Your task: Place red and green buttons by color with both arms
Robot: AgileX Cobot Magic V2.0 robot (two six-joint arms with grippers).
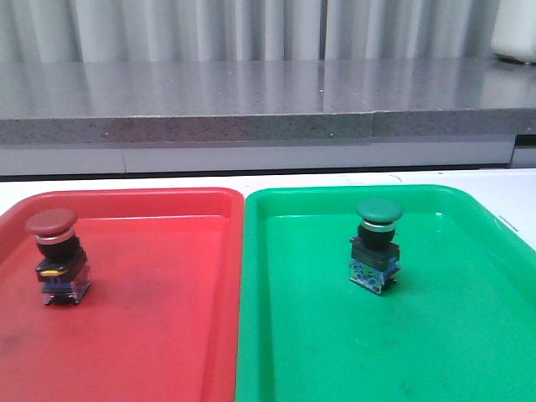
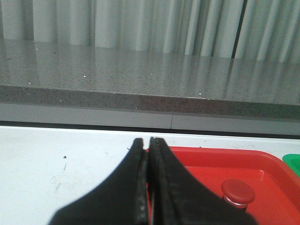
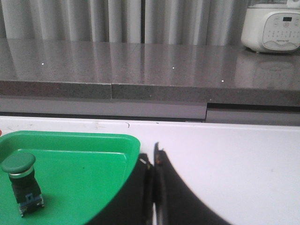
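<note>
From where I sit, the sorting looks finished: the red button point(image 1: 57, 255) stands upright in the red tray point(image 1: 151, 335), and the green button point(image 1: 377, 245) stands upright in the green tray point(image 1: 402, 352), so each cap matches the colour beneath it. The two trays lie side by side, rims touching or very nearly so, on the white counter point(image 1: 335, 178), the red one toward the counter's left edge and the green one toward its right. The red button sits close to the left wall of its tray, toward the counter's left edge; the green button sits nearer the middle of its tray, somewhat toward the far rim. Each tray holds just its one button, as far as I can see. Neither arm shows in the front view. In the wrist views, my left tool point(image 2: 149, 143) has its fingers pressed together on nothing, pulled back near the red tray's outer corner with the red cap visible off to one side. My right tool point(image 3: 155, 152) looks closed and empty too, though its dark fingers blur together low in the picture, so I hedge slightly there. I judge nothing remains but parking the arms.
</note>
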